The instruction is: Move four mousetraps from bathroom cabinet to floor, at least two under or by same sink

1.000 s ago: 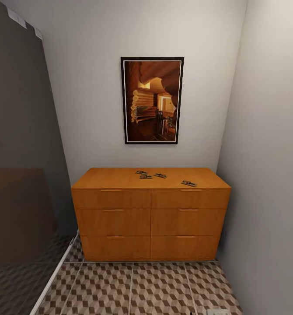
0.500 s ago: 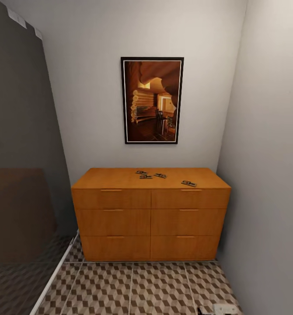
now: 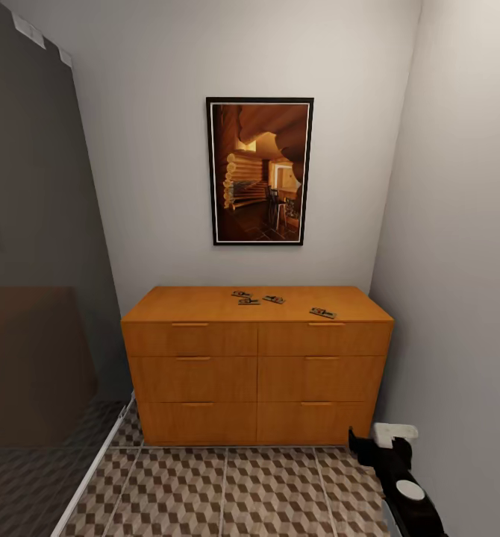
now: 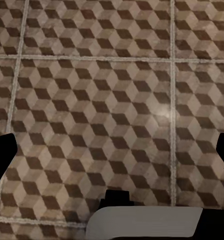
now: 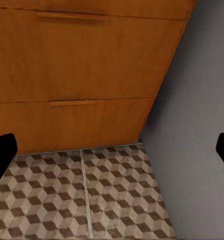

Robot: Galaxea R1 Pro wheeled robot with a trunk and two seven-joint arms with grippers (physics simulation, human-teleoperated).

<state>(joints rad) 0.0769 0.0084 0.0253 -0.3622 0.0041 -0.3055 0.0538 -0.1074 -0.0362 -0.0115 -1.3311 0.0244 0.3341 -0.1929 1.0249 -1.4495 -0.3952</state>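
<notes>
None of the task is done: all four mousetraps (image 3: 278,300) lie on the cabinet (image 3: 257,365) top, none on the bathroom floor (image 3: 227,492). Both end effectors appear open and empty, fingertips barely showing.

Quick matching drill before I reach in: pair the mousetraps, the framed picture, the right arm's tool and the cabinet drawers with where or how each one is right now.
Things:
1. mousetraps
2. framed picture
3. right tool
4. cabinet drawers

Places or states:
A. low over the bathroom floor, near the cabinet's bottom right corner
B. all shut, flush fronts
C. hanging on the wall above the cabinet
D. lying on the cabinet's flat top, three clustered and one apart toward the right

Pairs: 1-D, 2-C, 3-A, 4-B
</notes>
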